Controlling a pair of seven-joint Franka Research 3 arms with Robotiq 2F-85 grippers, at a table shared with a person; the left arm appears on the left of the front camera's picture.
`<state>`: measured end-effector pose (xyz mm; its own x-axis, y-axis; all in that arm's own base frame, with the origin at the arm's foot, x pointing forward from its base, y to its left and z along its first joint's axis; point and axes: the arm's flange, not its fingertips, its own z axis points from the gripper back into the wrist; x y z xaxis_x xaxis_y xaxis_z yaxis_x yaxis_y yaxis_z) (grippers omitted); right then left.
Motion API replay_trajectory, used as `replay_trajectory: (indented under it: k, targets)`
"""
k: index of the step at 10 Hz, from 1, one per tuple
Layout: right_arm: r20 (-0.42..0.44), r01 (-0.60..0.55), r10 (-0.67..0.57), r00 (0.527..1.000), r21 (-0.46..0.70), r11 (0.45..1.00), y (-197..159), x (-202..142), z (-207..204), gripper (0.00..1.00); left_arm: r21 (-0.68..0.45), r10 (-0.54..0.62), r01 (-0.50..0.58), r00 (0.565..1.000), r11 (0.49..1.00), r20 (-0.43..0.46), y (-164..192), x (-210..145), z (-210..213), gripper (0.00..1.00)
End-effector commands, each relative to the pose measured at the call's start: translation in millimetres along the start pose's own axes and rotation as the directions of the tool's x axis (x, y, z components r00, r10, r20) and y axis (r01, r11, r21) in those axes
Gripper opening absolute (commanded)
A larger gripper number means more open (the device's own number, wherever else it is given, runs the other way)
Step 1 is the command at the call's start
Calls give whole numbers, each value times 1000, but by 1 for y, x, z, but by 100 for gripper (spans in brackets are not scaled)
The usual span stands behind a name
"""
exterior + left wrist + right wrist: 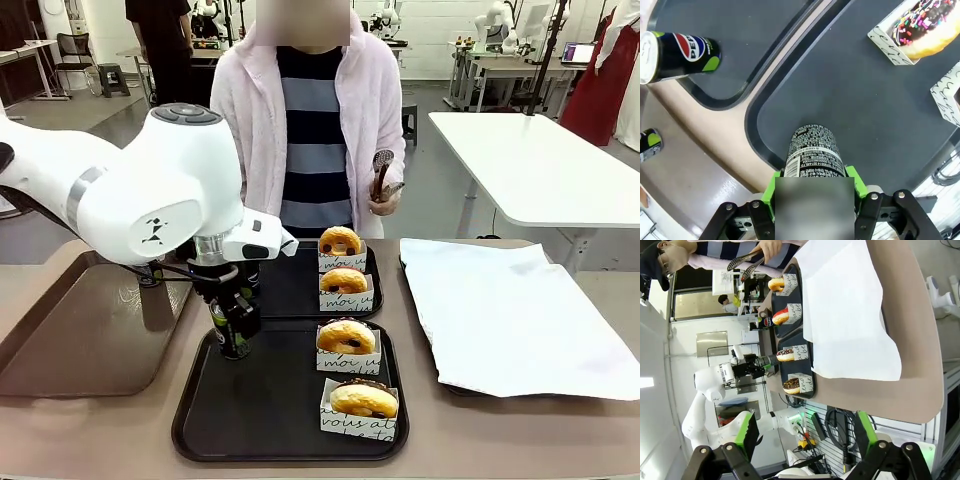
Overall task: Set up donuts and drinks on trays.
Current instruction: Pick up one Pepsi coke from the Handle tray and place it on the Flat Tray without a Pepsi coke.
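Holding a slim black soda can (811,152) between its green pads, the left gripper (232,325) hangs over the upper left corner of the near square black plastic tray (260,410). From the left wrist view the can's base hovers just inside the tray's raised rim, and whether it already touches the tray floor cannot be told. On the right side of this tray sit two glazed ring donuts in white paper sleeves with black script (347,340) (362,402). The matching far black tray (295,290) carries two more sleeved donuts (340,243) (344,283), and a second black can with a blue-red logo (675,52) stands near its corner. A third can (650,145) rests on the brown tray at the left.

To do this step well, I judge the can should come down straight and upright, clear of the rim so it does not tip on the sloped edge, and be released only once its base sits flat.

The right gripper (802,437) is spread apart and empty, raised well away from the trays. At the far side a person holds metal tongs (381,180), and a white-paper-lined tray (510,320) lies at the right of the frame.
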<state>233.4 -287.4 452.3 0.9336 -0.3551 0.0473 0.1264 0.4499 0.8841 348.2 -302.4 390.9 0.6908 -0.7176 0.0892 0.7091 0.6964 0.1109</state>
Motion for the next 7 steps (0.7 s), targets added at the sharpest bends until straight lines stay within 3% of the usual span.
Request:
replay_trajectory:
  k: [1,5,6,7]
  targets:
    - [-1,-4,4,1000,8,1000,0,-1,1,100,-39,12,-12,1000,999,-4,-2,5,-10,60]
    - [-1,-4,4,1000,8,1000,0,-1,1,100,-65,13,-14,1000,998,-27,-1,8,-22,60]
    - [-1,-4,4,1000,8,1000,0,-1,1,100,-77,2,-4,1000,997,-28,-1,9,-20,97]
    - [-1,-4,4,1000,8,1000,0,-1,1,100,-83,6,-8,1000,997,-26,-2,7,-18,100]
